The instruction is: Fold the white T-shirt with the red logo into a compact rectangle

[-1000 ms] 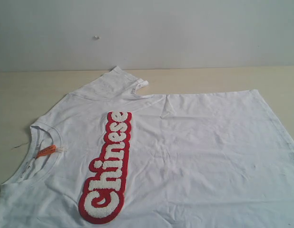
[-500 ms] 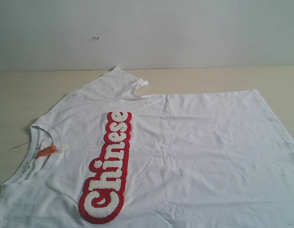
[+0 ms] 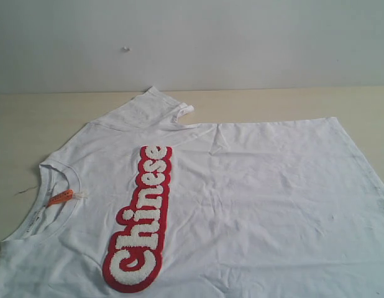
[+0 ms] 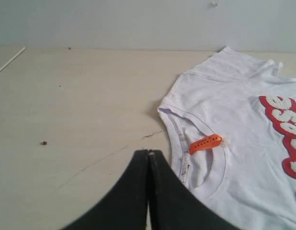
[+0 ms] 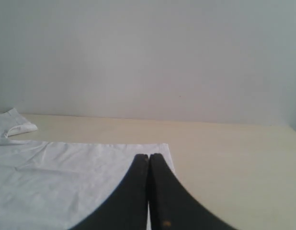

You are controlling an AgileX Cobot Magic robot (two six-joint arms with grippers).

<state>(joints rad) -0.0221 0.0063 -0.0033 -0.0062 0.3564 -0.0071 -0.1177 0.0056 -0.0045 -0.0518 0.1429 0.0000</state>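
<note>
A: What is shown in the exterior view?
B: The white T-shirt (image 3: 254, 198) is seen spread front up on the pale table (image 3: 43, 118). The red logo (image 3: 142, 217) is laid across the chest. The collar, with its orange tag (image 3: 59, 198), is found near the logo's long side. One sleeve (image 3: 151, 108) is seen past the logo's last letter.

A: And in the left wrist view?
B: The left gripper (image 4: 149, 155) is shown with its jaws pressed together and nothing pinched. It is placed over bare table just beside the collar. The tag (image 4: 206, 143) is seen between it and the logo (image 4: 284, 129).

A: And in the right wrist view?
B: The right gripper (image 5: 148, 158) is likewise shown pressed together, with nothing held. It is placed at the shirt's hem edge (image 5: 57, 177), well apart from the logo. No cloth is touched.
</note>
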